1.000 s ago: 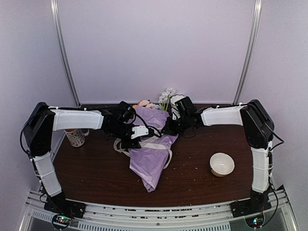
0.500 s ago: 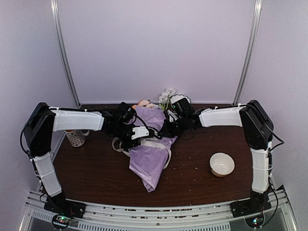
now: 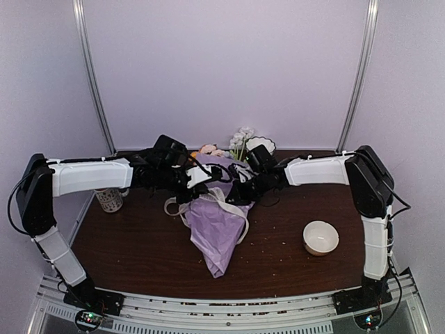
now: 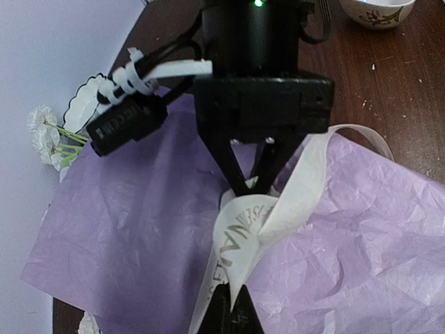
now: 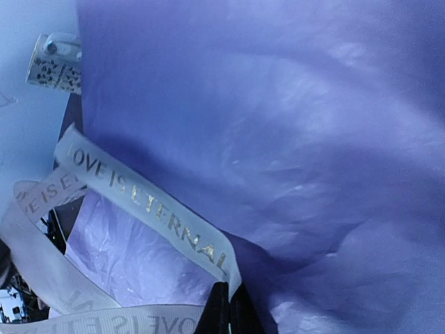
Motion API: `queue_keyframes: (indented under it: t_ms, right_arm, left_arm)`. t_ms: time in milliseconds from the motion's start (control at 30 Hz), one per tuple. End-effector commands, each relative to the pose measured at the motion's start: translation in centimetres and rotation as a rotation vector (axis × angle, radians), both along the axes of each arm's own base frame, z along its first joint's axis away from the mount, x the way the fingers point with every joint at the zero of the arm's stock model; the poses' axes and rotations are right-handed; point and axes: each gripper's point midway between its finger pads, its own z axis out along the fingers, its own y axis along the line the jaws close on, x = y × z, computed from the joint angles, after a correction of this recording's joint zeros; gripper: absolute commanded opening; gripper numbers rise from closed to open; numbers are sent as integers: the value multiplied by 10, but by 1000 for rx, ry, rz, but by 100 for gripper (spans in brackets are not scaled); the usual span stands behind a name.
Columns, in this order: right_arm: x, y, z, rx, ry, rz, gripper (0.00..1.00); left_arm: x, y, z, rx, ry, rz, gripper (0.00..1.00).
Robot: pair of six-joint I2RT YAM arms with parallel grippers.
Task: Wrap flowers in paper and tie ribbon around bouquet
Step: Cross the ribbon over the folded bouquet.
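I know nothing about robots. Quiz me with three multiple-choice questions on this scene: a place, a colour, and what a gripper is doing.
1. The white bowl sits: A) on the paper B) alone on the bare table C) under the ribbon.
2. The paper is: A) lilac-purple B) green C) yellow.
3. The right gripper is: A) wide open B) shut, empty C) shut on the ribbon.
Answers: B, nothing touches the bowl; A, every view shows purple; C, the lettered strip is pinched in it.

cream ribbon (image 4: 240, 233) across purple paper bouquet (image 3: 217, 233)
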Motion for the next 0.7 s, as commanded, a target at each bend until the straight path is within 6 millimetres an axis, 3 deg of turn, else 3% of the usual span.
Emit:
queue_keyframes:
  t_ms: [0, 200, 333, 533, 667]
  right_arm:
    - [-24, 18, 8, 24, -25, 143, 0]
    - [-49, 28, 13, 87, -13, 258, 0]
    - [-70, 27, 16, 126, 5, 340, 1]
    - [-87, 14, 20, 109, -20, 410, 23]
    - [-96, 12, 25, 130, -13, 448, 28]
  left_arm:
    - [-5, -12, 30, -118, -26, -31, 0]
    - [-6, -21, 41, -189, -11, -45, 0]
    - [2, -22, 38, -202, 5, -13, 0]
    - [10, -23, 33, -206, 20, 19, 0]
    - [13, -24, 28, -202, 24, 27, 0]
